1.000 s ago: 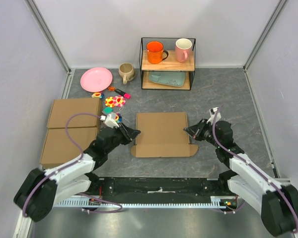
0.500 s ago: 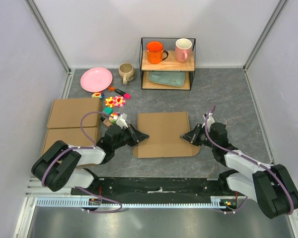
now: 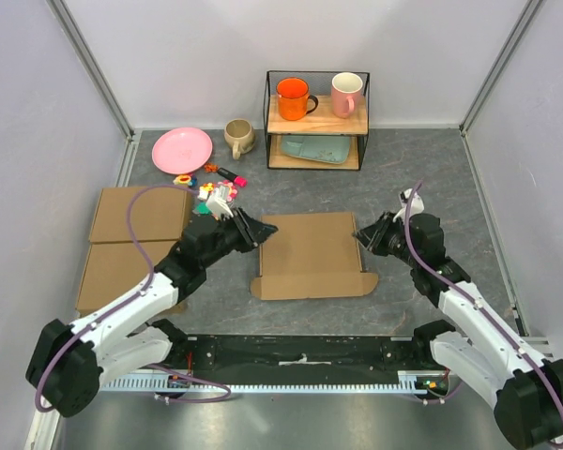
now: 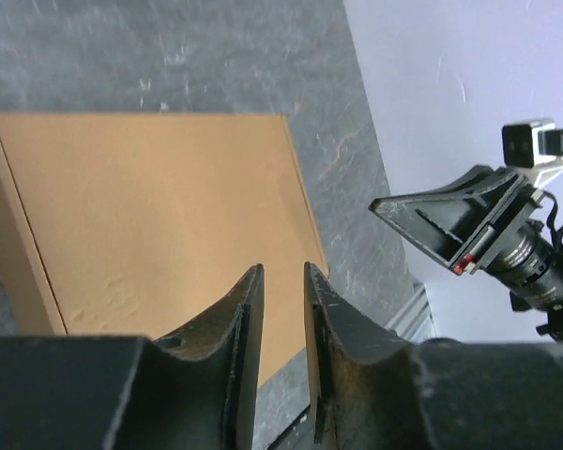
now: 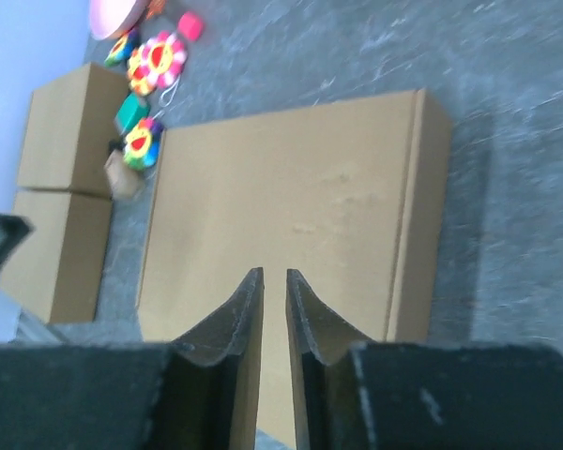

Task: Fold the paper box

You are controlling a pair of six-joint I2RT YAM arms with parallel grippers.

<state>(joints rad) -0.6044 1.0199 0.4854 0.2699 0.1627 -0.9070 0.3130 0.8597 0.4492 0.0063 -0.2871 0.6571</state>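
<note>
**1. Task status.** The paper box (image 3: pixel 310 248), a plain brown die-cut cardboard sheet, lies on the dark grey, stone-patterned counter (image 3: pixel 422 178). It sits directly in front of the black wire shelf with wooden boards (image 3: pixel 321 120), on the side toward the arm bases. Judge the folding as largely done. The main panels lie closed on one another as a flat, shallow rectangle. The right wrist view shows a creased side strip turned along one short edge. One narrow strip with notched ends projects flat onto the counter from the edge farthest from the shelf. Treat tucking or pressing that strip as the work left. You cannot tell whether any inner tabs are locked.

**2. Jaws.** On the left arm (image 3: pixel 202 253), the left jaws hover in front of the shelf, toward its left side, at the box's margin. On the right arm (image 3: pixel 422 244), the right jaws hover in front of the shelf, toward its right side. Both pairs stand narrowly parted with nothing between them, and neither grips the cardboard.

**3. Materials.** The cardboard is matt and smooth, with faint dents on the top panel, crisp score lines and square corners. Expect creases to spring back unless pressed. The jaws are black, rigid and tapered. The counter looks smooth, so the box may slide if you push it from one side only.
</note>
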